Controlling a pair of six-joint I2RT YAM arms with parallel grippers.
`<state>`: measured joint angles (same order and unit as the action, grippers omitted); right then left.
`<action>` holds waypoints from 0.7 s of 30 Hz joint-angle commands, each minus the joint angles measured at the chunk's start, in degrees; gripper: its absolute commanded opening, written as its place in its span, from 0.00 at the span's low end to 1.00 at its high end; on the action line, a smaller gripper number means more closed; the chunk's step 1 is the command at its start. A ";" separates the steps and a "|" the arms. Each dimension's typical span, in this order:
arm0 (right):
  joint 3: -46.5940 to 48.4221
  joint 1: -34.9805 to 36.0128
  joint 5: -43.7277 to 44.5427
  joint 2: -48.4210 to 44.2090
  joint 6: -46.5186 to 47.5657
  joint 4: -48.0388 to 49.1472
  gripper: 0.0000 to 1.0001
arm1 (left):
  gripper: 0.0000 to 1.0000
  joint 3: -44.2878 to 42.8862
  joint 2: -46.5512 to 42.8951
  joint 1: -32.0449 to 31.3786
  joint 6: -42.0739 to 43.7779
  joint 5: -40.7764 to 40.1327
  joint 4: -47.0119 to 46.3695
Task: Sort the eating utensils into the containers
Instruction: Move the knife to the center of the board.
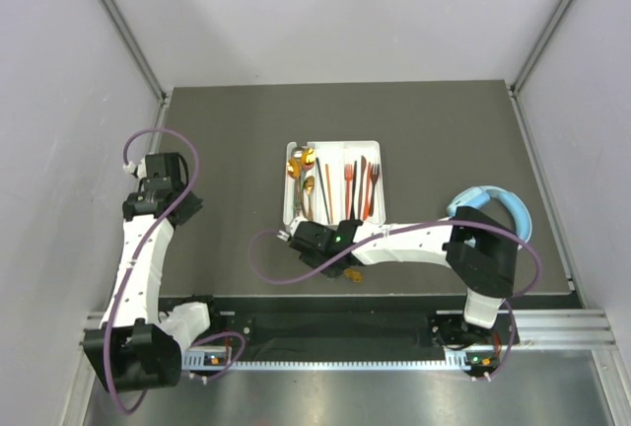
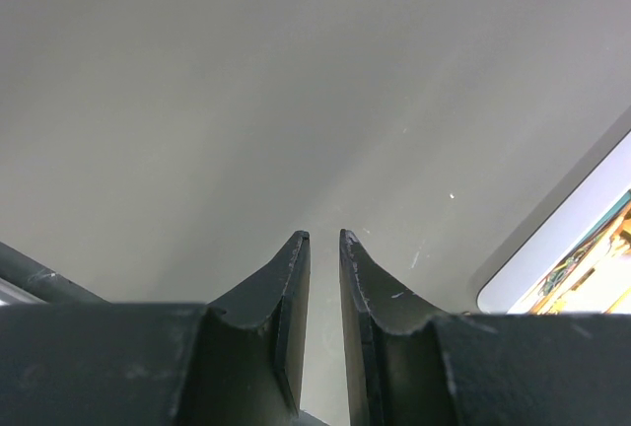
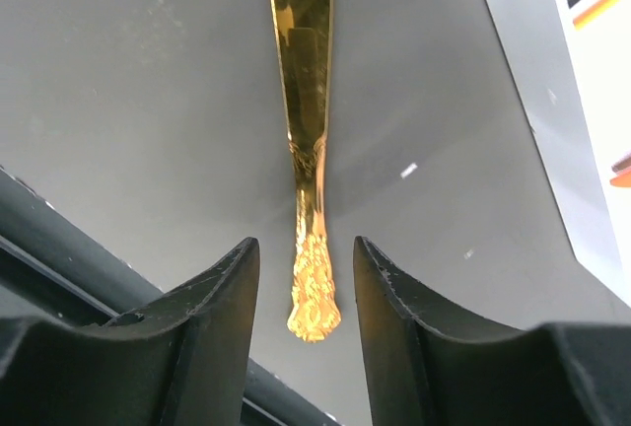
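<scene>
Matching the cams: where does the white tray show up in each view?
Top external: white tray at the centre of the picture, mid-table.
Left wrist: tray corner at the right edge, lower half.
Right wrist: tray as a strip along the upper right edge.
Shared landmark: the dark grey tabletop bordering the tray in all three.

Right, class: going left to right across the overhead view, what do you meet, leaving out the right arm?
First the left arm, then the tray, then the headphones.
</scene>
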<state>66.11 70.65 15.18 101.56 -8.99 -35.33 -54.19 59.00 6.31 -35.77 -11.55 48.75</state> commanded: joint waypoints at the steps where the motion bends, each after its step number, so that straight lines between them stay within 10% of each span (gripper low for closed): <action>1: 2.36 0.36 -1.12 2.06 1.34 3.60 0.44 | 0.24 0.41 -1.35 0.37 0.79 0.04 -1.99; 9: 1.40 -2.27 -8.32 4.35 2.84 7.73 0.44 | 0.24 0.41 -1.70 0.29 1.31 -0.22 -1.91; 15: -0.19 -4.47 -13.86 5.40 3.98 9.14 0.00 | 0.23 0.58 -1.61 0.29 1.40 -0.31 -1.91; 21: -1.07 -4.82 -16.93 6.55 4.95 9.49 0.00 | 0.23 0.84 -1.43 0.37 1.23 0.12 -2.26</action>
<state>66.78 65.91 4.40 104.97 -4.78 -29.67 -53.80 58.96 6.33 -35.14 -11.38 48.62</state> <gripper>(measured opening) 0.026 0.233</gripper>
